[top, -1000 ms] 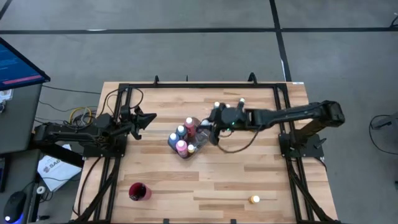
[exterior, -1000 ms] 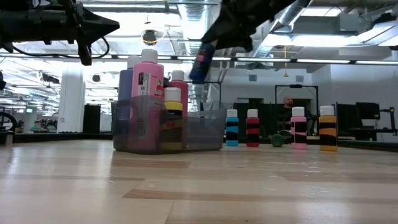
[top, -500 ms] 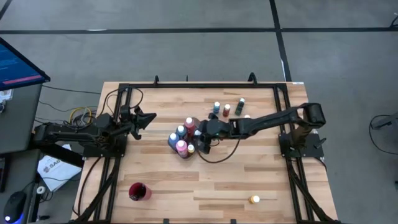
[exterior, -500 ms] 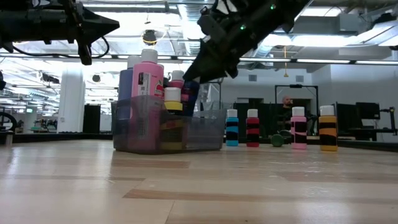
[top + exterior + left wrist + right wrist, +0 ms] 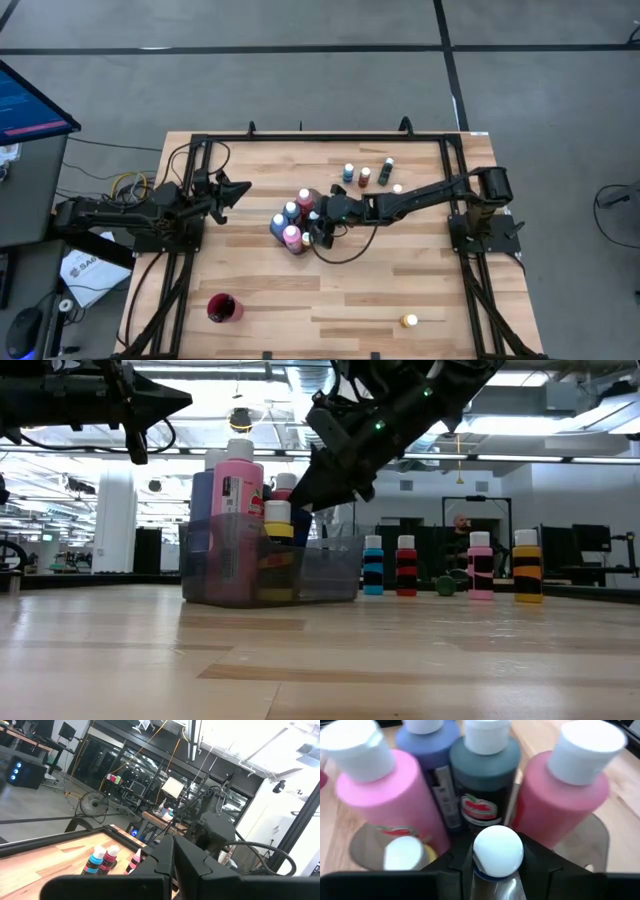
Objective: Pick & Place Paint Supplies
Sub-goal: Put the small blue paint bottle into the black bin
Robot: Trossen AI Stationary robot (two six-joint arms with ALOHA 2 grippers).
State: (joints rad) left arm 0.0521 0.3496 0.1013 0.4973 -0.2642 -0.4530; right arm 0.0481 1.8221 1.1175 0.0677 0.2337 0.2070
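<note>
A clear plastic bin point(image 5: 297, 228) near the table's middle holds several upright paint bottles: pink point(image 5: 395, 800), blue point(image 5: 427, 742), dark teal point(image 5: 482, 780), red point(image 5: 565, 795) and a small yellow one point(image 5: 405, 854). My right gripper point(image 5: 322, 228) reaches into the bin's right end from the right, shut on a blue bottle with a white cap point(image 5: 498, 851). In the low view it point(image 5: 318, 478) slants down over the bin point(image 5: 270, 568). My left gripper point(image 5: 243, 188) waits shut, raised at the table's left. My right gripper pinches the blue bottle just under its white cap point(image 5: 492, 876) between its two fingers point(image 5: 455, 865). The fingers come slanting down from the table's right. The bottle stands roughly upright inside the bin among the others. The bin hides whether its bottom rests on the floor.
Several bottles point(image 5: 365, 175) stand in a group at the far right of the table, seen in a row in the low view point(image 5: 406, 565). A yellow bottle point(image 5: 408, 320) sits near the front right and a red cup point(image 5: 222, 308) near the front left.
My right gripper has come down and toward the table's left and near edge, carrying the blue bottle from above and to the right of the bin down among the bottles in it. Most of the drop came early; lately it has barely moved.
</note>
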